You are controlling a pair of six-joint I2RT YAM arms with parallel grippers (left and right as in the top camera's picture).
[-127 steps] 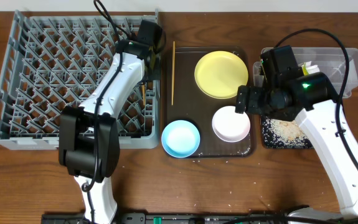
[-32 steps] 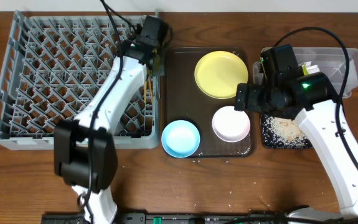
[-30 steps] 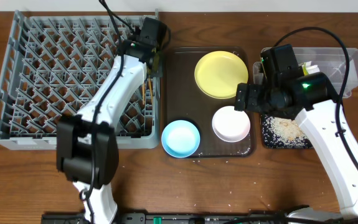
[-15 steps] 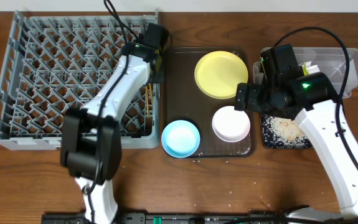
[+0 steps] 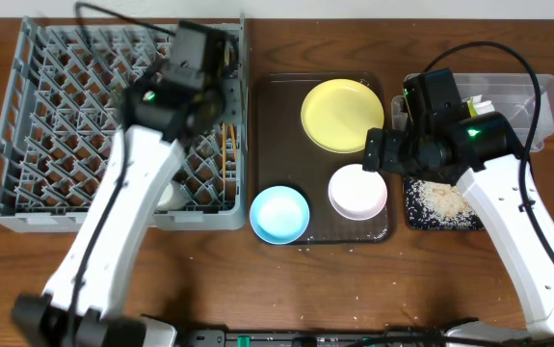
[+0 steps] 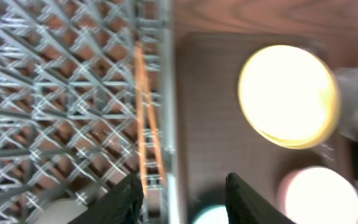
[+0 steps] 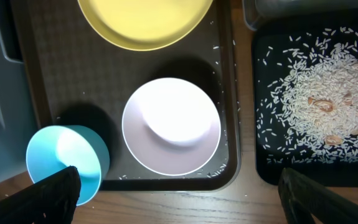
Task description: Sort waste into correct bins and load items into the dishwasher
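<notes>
Looks like the loading step, with the pair of thin wooden chopsticks point(image 6: 146, 124) already lying flat in the large square grey plastic dish rack point(image 5: 55, 106), along its 3 o'clock wall. Finds the left gripper point(image 6: 183, 182) above that wall, fingers spread, nothing between them. Finds the right gripper point(image 7: 179, 171) open much wider and empty, hanging near the white bowl point(image 7: 171, 124) at 5 o'clock on the dark brown serving tray point(image 5: 281, 125). Counts the round yellow plate point(image 5: 342, 116) at 1 o'clock and the light-blue bowl point(image 5: 279, 214) at 7 o'clock there too, none yet racked. Probably calls next for a reach to one of these, a pinch on its rim, and a carry toward 9 o'clock onto the pegs. Cannot read the smeared left arm overhead, nor confirm a pale round thing at the rack's 5 o'clock, perhaps the small white cup point(image 5: 168, 196). Sees pale rice-like food scraps point(image 7: 315, 112) in the shallow glossy black tray point(image 7: 267, 163), and the clear plastic tub point(image 5: 517, 96) partly behind the right arm.
</notes>
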